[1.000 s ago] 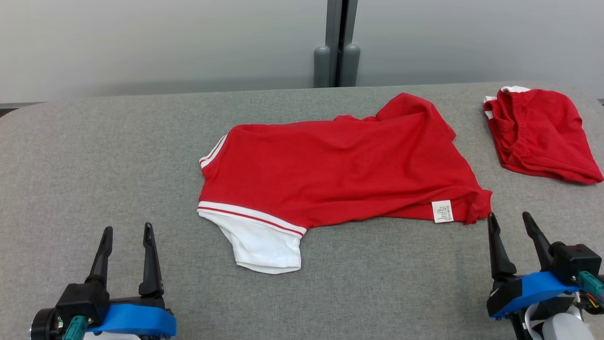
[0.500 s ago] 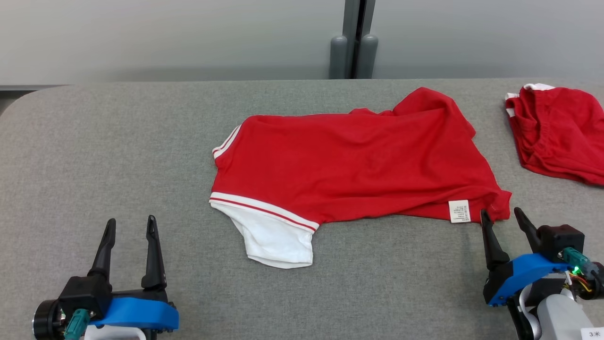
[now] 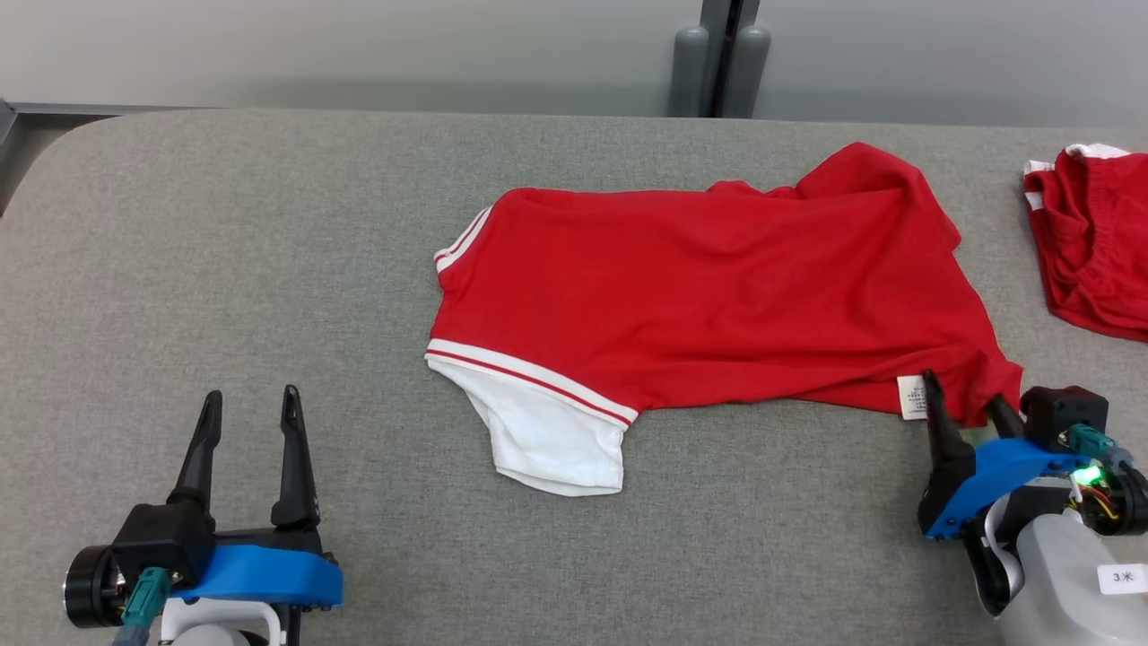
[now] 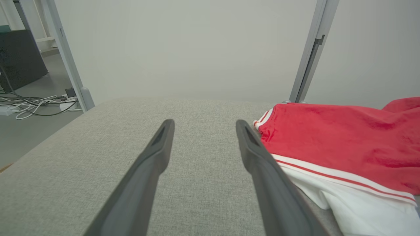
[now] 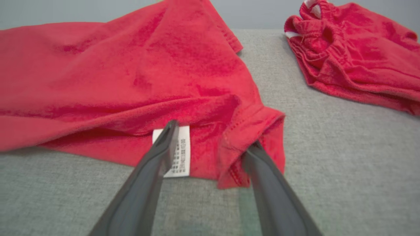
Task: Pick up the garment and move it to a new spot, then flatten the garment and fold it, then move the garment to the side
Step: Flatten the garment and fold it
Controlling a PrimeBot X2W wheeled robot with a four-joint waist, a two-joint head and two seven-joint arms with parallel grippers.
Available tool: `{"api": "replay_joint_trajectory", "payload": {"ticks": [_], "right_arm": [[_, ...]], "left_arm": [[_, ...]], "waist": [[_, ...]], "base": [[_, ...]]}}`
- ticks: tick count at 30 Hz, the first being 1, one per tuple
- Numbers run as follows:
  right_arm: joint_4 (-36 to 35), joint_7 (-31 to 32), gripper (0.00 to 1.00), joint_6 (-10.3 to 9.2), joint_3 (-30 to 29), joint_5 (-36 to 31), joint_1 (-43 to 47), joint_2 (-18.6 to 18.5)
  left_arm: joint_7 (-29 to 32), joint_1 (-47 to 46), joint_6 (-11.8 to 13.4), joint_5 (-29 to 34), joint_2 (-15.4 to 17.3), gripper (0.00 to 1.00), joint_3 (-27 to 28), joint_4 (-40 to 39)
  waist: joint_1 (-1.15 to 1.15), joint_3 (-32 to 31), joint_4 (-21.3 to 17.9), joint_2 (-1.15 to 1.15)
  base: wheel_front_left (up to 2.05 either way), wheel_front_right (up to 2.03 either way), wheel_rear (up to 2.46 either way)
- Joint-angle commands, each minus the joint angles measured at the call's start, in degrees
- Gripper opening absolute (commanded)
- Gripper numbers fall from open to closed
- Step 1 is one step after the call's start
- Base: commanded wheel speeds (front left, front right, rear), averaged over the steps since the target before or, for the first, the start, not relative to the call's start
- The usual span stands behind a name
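Nearest the robot, the left gripper (image 3: 251, 395) sits at the near left of the grey table (image 3: 224, 251). Its fingers are spread with nothing between them. Its own wrist view (image 4: 205, 122) shows the shirt's white sleeve (image 4: 367, 209) off to one side. At the near right, the right gripper (image 3: 961, 390) is spread around the near right corner of the shirt (image 3: 717, 287). Its wrist view (image 5: 215, 134) adds detail: one finger crosses the white label (image 5: 183, 147), and the other meets the folded hem. The red shirt lies mostly flat across the table's middle. Farther right lies a second, crumpled red garment (image 3: 1094, 242). Beyond the table, a grey post (image 3: 717, 54) stands against a pale wall. The left wrist view also shows cables (image 4: 32, 105) on the floor.
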Motion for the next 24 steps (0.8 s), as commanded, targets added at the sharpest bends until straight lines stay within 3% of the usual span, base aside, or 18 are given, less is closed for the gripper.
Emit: {"api": "replay_joint_trajectory", "payload": {"ticks": [1,6,15,24], "right_arm": [[0.8,-0.5,0.0,0.01,0.2,0.9,-1.4,-0.2],[-1.2,-0.9,0.0,0.01,1.0,1.7,-1.4,-0.8],[-15.0,-0.9,0.0,0.01,7.9,3.5,12.2,-1.6],[-23.3,-0.9,0.0,0.0,13.1,7.5,24.6,-6.3]], "left_arm": [[-0.3,-0.7,-0.4,-0.3,-0.1,1.0,-0.3,-0.1],[-0.3,0.2,-0.3,-0.2,-0.1,1.0,0.3,0.1],[-0.3,2.3,-0.2,-0.2,-0.1,1.0,0.8,0.8],[-0.3,3.0,-0.2,0.2,-0.1,1.0,0.6,0.6]], "waist": [[0.0,0.0,0.1,0.0],[0.0,-0.6,-0.3,0.0],[0.0,-3.6,-3.9,0.0],[0.0,-4.7,-7.2,0.0]], "base": [[0.0,0.0,0.0],[0.0,0.0,0.0],[0.0,0.0,0.0],[0.0,0.0,0.0]]}}
